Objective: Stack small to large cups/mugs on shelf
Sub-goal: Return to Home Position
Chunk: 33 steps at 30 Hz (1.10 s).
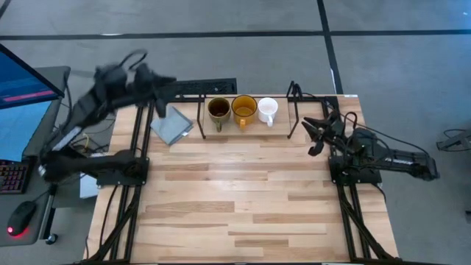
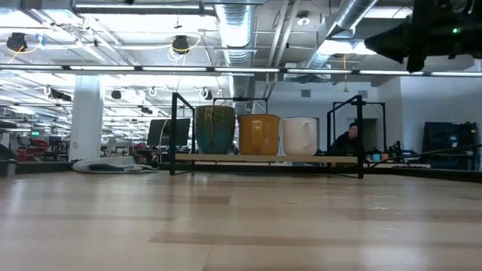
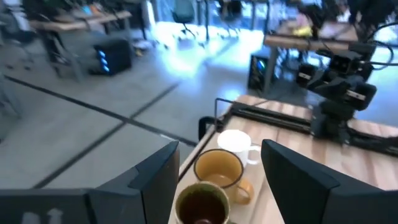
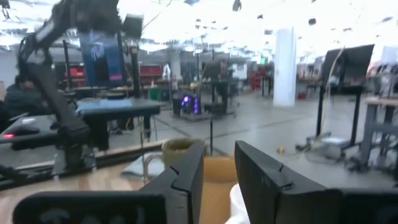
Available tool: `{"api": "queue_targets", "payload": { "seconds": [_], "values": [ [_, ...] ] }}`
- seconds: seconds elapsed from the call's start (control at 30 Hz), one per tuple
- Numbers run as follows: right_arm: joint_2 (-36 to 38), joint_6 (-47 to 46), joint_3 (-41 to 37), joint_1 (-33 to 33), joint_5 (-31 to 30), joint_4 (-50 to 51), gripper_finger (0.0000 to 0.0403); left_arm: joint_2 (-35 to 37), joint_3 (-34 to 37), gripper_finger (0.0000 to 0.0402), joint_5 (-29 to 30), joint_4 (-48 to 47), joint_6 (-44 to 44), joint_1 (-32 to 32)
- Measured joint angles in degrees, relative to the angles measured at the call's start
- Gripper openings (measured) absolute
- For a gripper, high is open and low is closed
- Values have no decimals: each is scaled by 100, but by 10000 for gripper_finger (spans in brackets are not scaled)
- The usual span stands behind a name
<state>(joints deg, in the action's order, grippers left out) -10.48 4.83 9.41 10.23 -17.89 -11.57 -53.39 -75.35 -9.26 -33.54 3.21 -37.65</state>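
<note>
Three mugs stand upright in a row on the shelf at the table's far edge: the dark green mug leftmost, the yellow-orange mug in the middle, the white mug rightmost. The low view shows them side by side, green, yellow-orange and white, between the shelf's black posts. My left gripper hangs raised to the left of the shelf, open and empty, looking down the row. My right gripper hangs raised just right of the shelf, open and empty.
A grey-blue flat object lies left of the shelf, near the left gripper. A black slotted strip runs behind the shelf. A monitor, keyboard and mouse sit off the table's left. The near wooden tabletop is bare. A person sits in the room beyond.
</note>
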Motion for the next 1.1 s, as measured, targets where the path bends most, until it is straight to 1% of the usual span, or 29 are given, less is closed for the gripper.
{"api": "queue_targets", "payload": {
  "seconds": [0.1, 0.2, 0.3, 0.37, 0.43, 0.5, 0.6, 0.7, 0.83, 0.9, 1.1],
  "values": [
    [0, 59, 0, 169, 0, -93, 113, 1004, 1464, 220, 303, 933, -255, 66],
    [2, -105, 0, 440, 83, 26, 113, 1868, 2751, 220, 361, 1730, -393, 77],
    [0, -242, 0, 846, 580, 377, 113, 2629, 3816, 219, 396, 2264, -686, 77],
    [-1, -430, 0, 1177, 1118, 550, 113, 3025, 4376, 219, 377, 2552, -858, 77],
    [0, -536, 0, 1514, 1668, 638, 113, 3341, 4793, 219, 415, 2703, -953, 77],
    [0, -590, 0, 1848, 2071, 651, 113, 3608, 5104, 219, 579, 2674, -979, 77],
    [0, -625, 0, 2295, 2370, 671, 113, 3925, 5419, 219, 703, 2700, -1012, 74],
    [0, -728, 0, 2655, 2668, 778, 113, 4220, 5541, 219, 798, 2564, -1021, 78],
    [8, -901, -30, 2935, 3070, 911, 113, 4611, 5717, 219, 945, 2408, -1093, 77],
    [13, -937, -85, 2996, 3114, 908, 113, 4812, 5882, 219, 1005, 2411, -1222, 77],
    [231, -1097, -783, 2998, 3112, -270, 113, 5263, 6306, 219, 1016, 2428, -1480, 77]
  ]
}}
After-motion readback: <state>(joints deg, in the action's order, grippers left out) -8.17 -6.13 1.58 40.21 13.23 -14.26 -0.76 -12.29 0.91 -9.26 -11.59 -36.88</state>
